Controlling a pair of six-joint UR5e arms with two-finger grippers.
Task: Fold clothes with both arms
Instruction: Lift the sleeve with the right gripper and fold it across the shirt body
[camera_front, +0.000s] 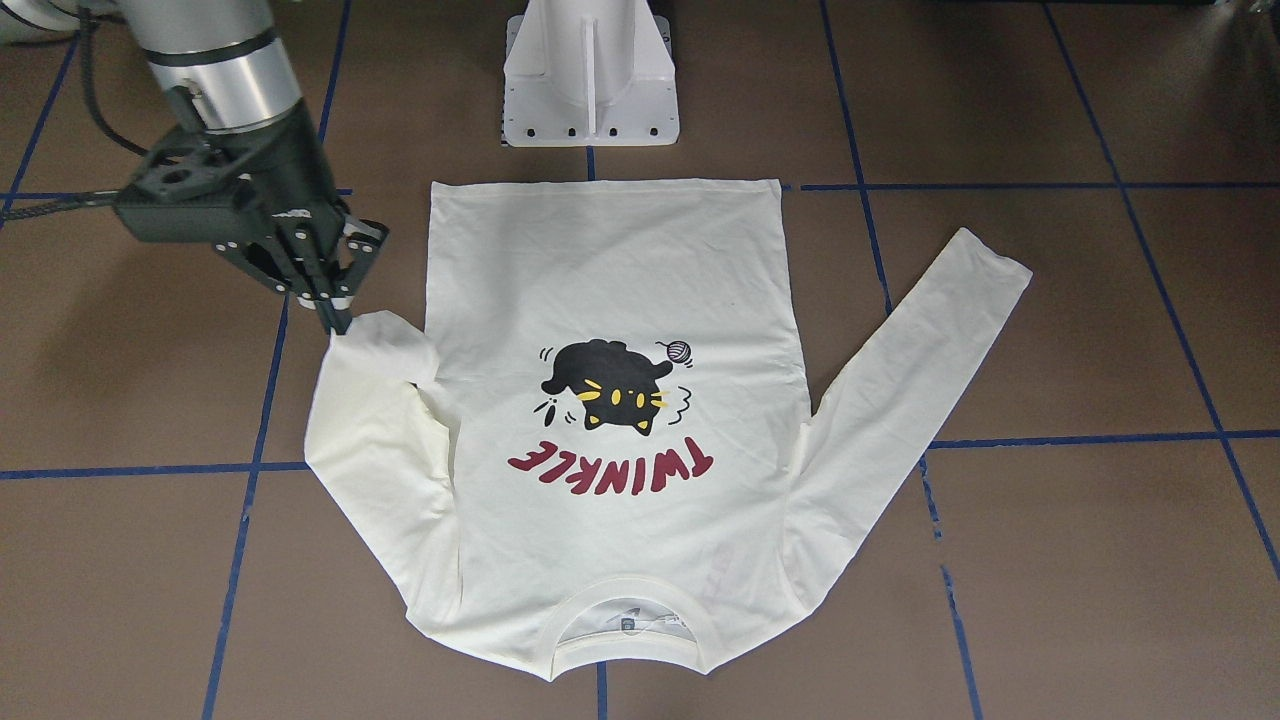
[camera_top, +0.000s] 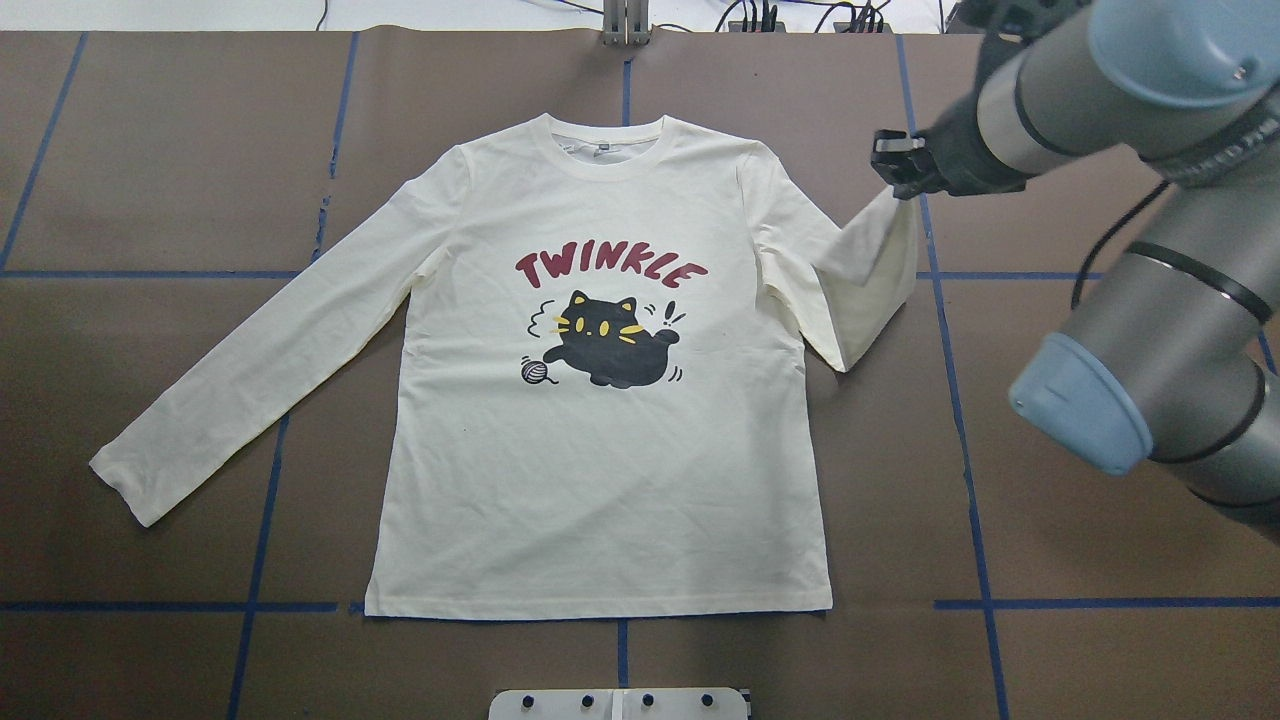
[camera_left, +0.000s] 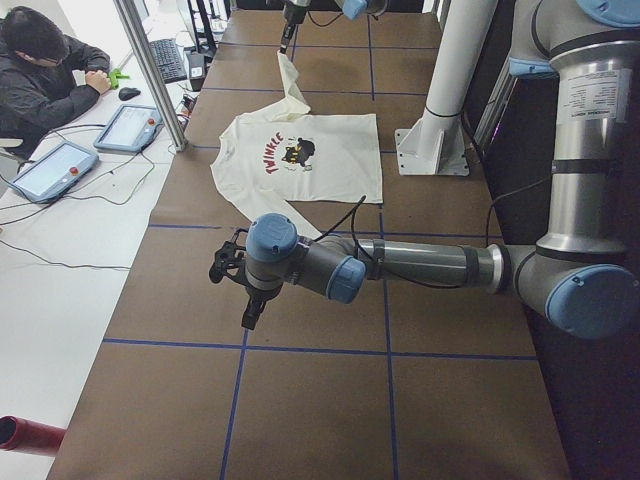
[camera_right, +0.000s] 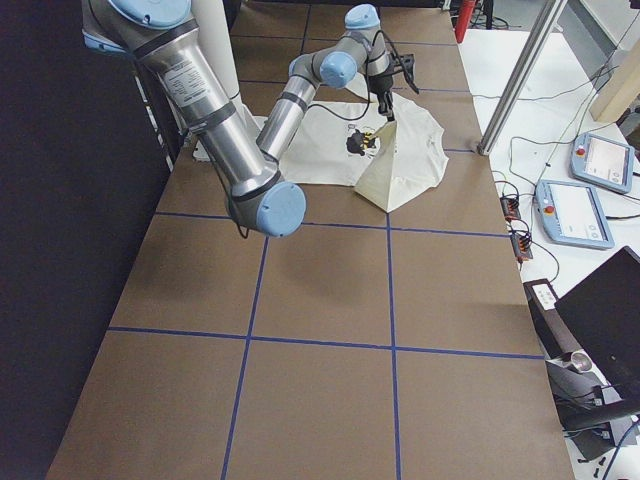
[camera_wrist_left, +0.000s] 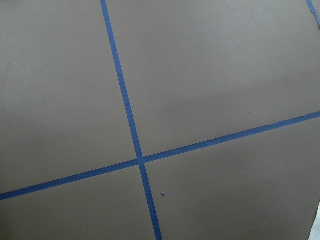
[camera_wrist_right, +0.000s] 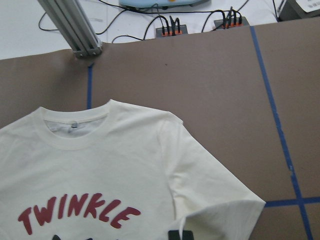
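The clothes are one cream-white long-sleeved shirt (camera_top: 600, 480) lying flat, print side up, with a black cat and red "TWINKLE" (camera_front: 610, 300). My right gripper (camera_front: 335, 318) is shut on the cuff of the sleeve on its side. It holds that sleeve (camera_top: 865, 270) up off the table, folded back toward the shoulder. The far arm in the left side view shows the same lifted sleeve (camera_left: 290, 85). The other sleeve (camera_top: 250, 370) lies stretched out flat. My left gripper (camera_left: 249, 316) hovers over bare table away from the shirt, and I cannot tell whether it is open or shut.
The white pedestal base (camera_front: 590, 80) stands by the shirt's hem. Blue tape lines (camera_wrist_left: 125, 105) cross the brown table. An aluminium post (camera_wrist_right: 70, 25) and cable boxes sit beyond the collar. A person (camera_left: 40, 70) sits at a side desk with tablets (camera_left: 125, 125).
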